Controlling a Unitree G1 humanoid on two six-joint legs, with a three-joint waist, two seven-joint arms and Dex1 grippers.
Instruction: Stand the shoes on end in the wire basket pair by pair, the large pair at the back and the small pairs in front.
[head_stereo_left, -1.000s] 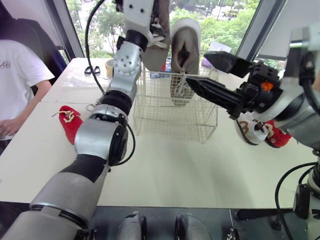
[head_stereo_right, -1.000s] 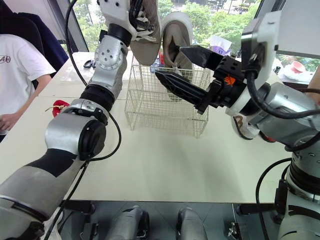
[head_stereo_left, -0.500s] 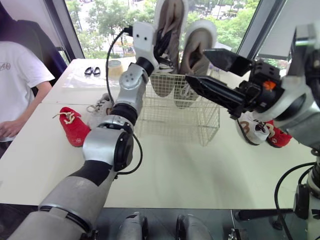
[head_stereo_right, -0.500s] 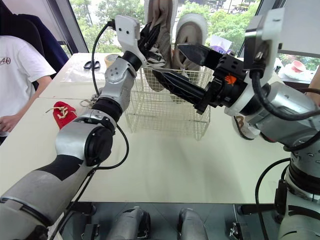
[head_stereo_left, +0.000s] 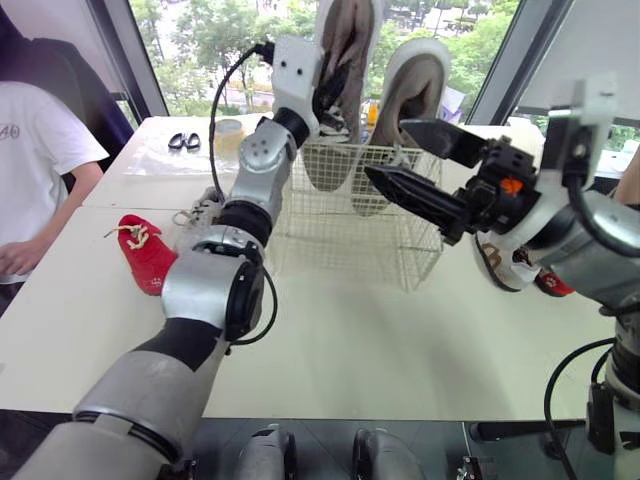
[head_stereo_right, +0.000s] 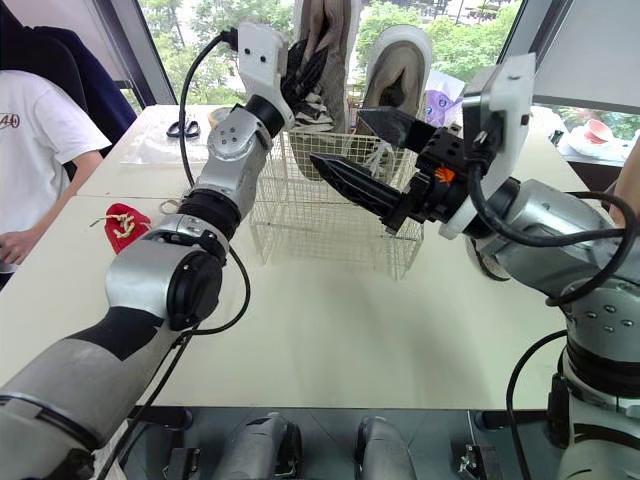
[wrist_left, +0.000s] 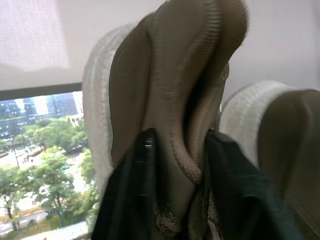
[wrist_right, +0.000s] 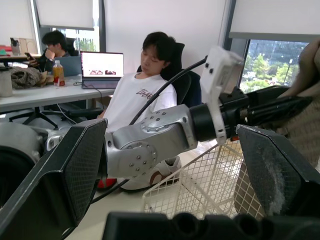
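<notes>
The white wire basket stands mid-table. Two large beige shoes rise from its back part, their lower ends behind the mesh. My left gripper is opening to release the left beige shoe, its fingers still at the shoe's collar. The second beige shoe stands beside it on the right. My right gripper hovers open in front of the basket's right half, holding nothing. A small red shoe and a white shoe lie left of the basket. A white-and-brown shoe and another red shoe lie to its right.
Scissors and a tape roll sit at the table's far left. A person in a white shirt sits at the left edge. Bare tabletop stretches in front of the basket.
My left gripper has carried the beige shoe to the right and set it beside the other one in the basket. The right gripper has drifted slightly left, still open.
</notes>
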